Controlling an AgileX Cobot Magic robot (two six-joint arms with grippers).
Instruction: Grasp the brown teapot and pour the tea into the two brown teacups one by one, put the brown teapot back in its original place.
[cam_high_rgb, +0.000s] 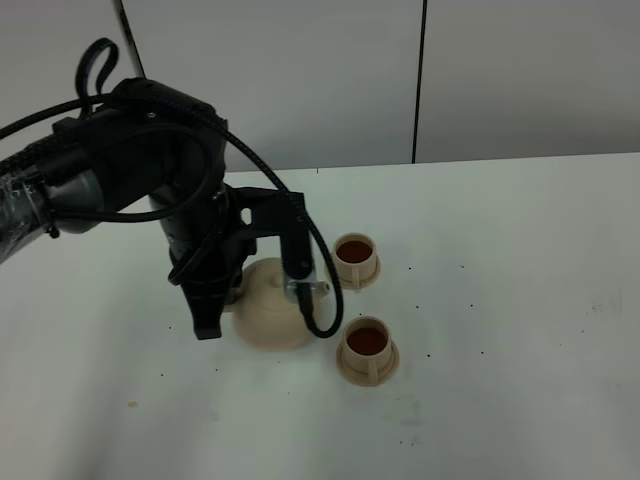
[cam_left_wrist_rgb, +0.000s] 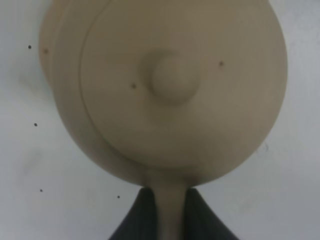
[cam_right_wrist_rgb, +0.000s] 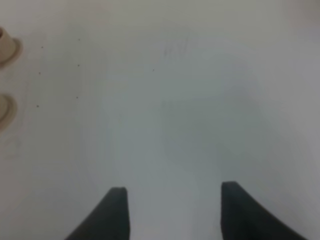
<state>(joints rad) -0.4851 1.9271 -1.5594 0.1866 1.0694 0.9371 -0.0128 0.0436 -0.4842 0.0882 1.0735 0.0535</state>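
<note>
1. My left gripper (cam_left_wrist_rgb: 170, 210) has its jaws pinching the loop handle of the brown teapot (cam_high_rgb: 272, 305), which sits upright on the counter (cam_high_rgb: 520, 300) just left of the two brown teacups (cam_high_rgb: 357, 258) (cam_high_rgb: 367, 348).
2. Both cups show dark tea, so I judge pouring done and the return step in hand.
3. A tan rim peeks from under the pot in the left wrist view, likely its plate (cam_left_wrist_rgb: 46, 55).
4. Next I'd spread the jaws and lift away without nudging the handle.
5. My right gripper (cam_right_wrist_rgb: 172, 210) hangs over bare counter, jaws spread.
</note>
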